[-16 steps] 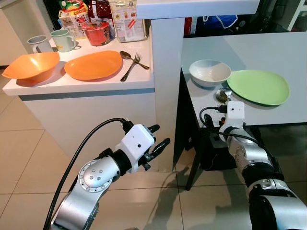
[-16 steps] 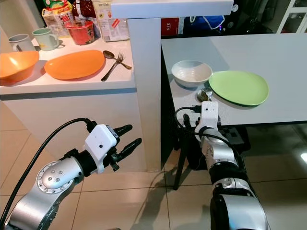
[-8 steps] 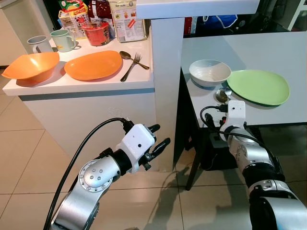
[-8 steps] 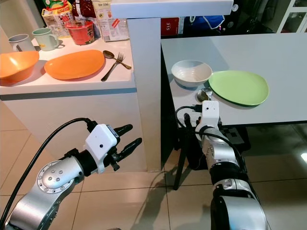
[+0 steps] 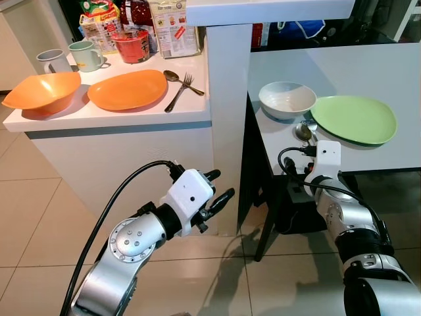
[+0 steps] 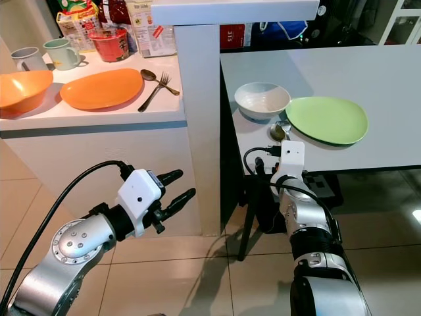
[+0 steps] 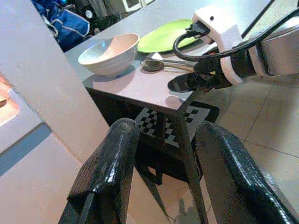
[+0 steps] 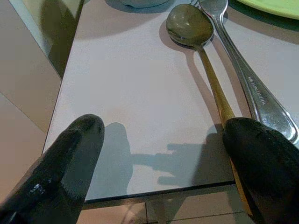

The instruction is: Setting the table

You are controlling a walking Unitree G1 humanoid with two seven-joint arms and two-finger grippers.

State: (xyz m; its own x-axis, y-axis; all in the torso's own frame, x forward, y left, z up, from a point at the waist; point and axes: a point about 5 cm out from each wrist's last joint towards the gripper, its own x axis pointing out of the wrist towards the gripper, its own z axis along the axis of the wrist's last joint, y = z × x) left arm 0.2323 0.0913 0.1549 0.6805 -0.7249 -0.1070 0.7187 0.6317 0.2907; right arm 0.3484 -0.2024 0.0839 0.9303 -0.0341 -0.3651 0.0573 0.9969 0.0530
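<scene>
The right gripper (image 8: 159, 163) hung at the near edge of the grey counter (image 5: 368, 72), its fingers (image 8: 60, 163) spread wide and holding nothing. A gold-handled spoon (image 8: 198, 51) and a silver utensil (image 8: 243, 70) lay side by side on that counter, just beside the white bowl (image 5: 287, 99) and the green plate (image 5: 354, 118). Both ran with their long axes roughly along the gripper's line of reach, heads away from it and handles toward the near edge. The spoon's handle passed under one finger, so the cutlery sat off to one side of the gap between the fingers, not centred in it. The likely next move, whether a pick or a nudge, seemed to need a sideways shift of the wrist.

The left gripper (image 5: 216, 194) floated low in front of the white counter (image 5: 118, 115), fingers (image 7: 107, 172) apart and empty, well away from the orange plate (image 5: 128, 89), the second spoon and fork (image 5: 181, 85) and the orange bowl (image 5: 43, 92) above it. The right arm was plainly the nearer one to the cutlery on the grey counter.
</scene>
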